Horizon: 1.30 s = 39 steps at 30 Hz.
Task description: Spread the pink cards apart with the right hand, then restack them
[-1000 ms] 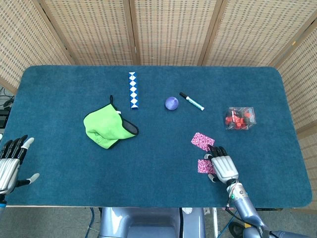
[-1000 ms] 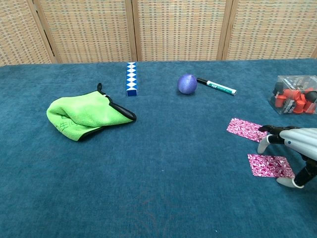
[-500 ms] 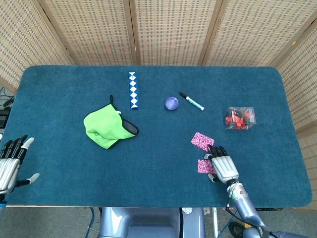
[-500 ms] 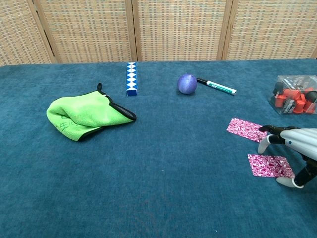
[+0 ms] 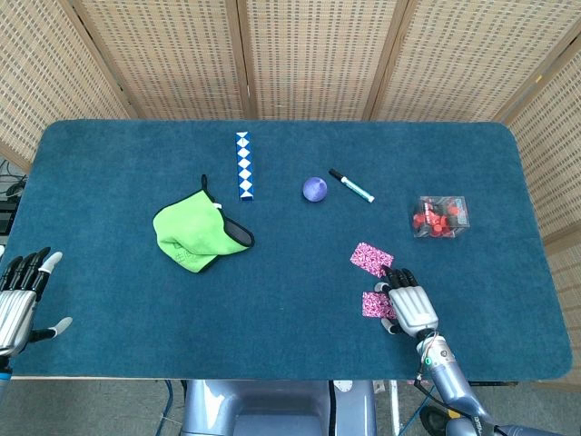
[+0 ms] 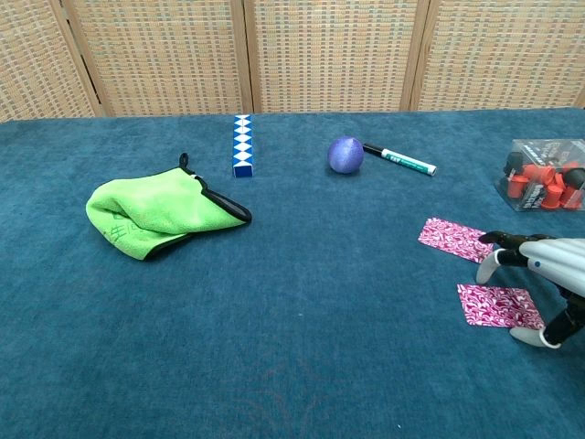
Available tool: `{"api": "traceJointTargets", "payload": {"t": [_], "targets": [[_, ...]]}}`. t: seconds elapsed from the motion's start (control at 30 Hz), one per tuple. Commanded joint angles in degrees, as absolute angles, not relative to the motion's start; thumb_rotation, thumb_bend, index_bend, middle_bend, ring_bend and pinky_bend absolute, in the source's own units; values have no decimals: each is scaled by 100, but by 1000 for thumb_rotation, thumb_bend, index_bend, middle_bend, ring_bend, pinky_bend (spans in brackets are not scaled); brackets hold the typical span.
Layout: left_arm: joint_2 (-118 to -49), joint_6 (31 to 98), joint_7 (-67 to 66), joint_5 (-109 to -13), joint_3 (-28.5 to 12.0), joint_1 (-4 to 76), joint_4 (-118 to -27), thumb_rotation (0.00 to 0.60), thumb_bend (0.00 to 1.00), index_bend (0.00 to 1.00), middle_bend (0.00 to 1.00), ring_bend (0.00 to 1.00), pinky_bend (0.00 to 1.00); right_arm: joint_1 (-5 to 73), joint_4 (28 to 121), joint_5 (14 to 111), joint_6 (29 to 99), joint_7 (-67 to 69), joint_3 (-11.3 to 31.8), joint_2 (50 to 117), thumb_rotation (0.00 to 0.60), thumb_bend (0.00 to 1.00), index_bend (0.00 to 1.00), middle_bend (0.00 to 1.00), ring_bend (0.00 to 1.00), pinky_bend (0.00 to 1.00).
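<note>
Nothing has visibly moved since the earlier frames: both hands and both cards sit where they were.

Filling most of both views is the blue table (image 5: 272,272). Left of centre lies a green cloth (image 5: 195,236), crumpled, with a dark edge. At the lower right of the head view the right hand (image 5: 410,304) is palm down, fingers apart, holding nothing; its fingertips (image 6: 500,240) are at the edge of the farther pink card (image 5: 371,259), and its thumb is beside the nearer pink card (image 6: 498,305). The two cards lie apart, not stacked. At the lower left edge of the head view the left hand (image 5: 20,295) is spread and empty.

Near the right edge sits a clear box of red pieces (image 5: 440,217). Toward the top centre lie a blue-and-white strip (image 5: 243,164), a marker (image 5: 351,186) and a purple ball (image 5: 315,189).
</note>
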<state>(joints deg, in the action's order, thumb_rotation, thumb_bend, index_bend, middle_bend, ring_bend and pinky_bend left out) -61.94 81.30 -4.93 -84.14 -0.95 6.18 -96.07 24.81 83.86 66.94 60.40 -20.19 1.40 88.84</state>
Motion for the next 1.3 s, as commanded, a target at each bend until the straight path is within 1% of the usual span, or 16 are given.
{"api": "traceJointTargets", "payload": {"t": [0.03,0.43,0.63,0.77,1.3], "targets": [[-6195,8132,-493,-8415,-95,617,-9607,600,43,0,0,0,0,2459,8357,6748,6064,-1968,137,8898,600,337,572,0,0,6],[-6199,8137,-495,-8416,-97,615,-9602,600,43,0,0,0,0,2408,8316,6868,6079,-1864,127,8899,600,337,576,0,0,6],[-6201,8136,-501,-8413,-98,615,-9601,600,43,0,0,0,0,2391,8269,6895,6057,-1836,126,8916,600,338,587,0,0,6],[-6202,8135,-507,-8409,-99,615,-9604,600,43,0,0,0,0,2376,8265,6961,6089,-1786,140,8921,600,341,615,0,0,7],[-6198,8127,-509,-8399,-101,616,-9611,600,42,0,0,0,0,2353,8251,6994,6066,-1750,197,8908,600,341,628,0,0,6]]}}
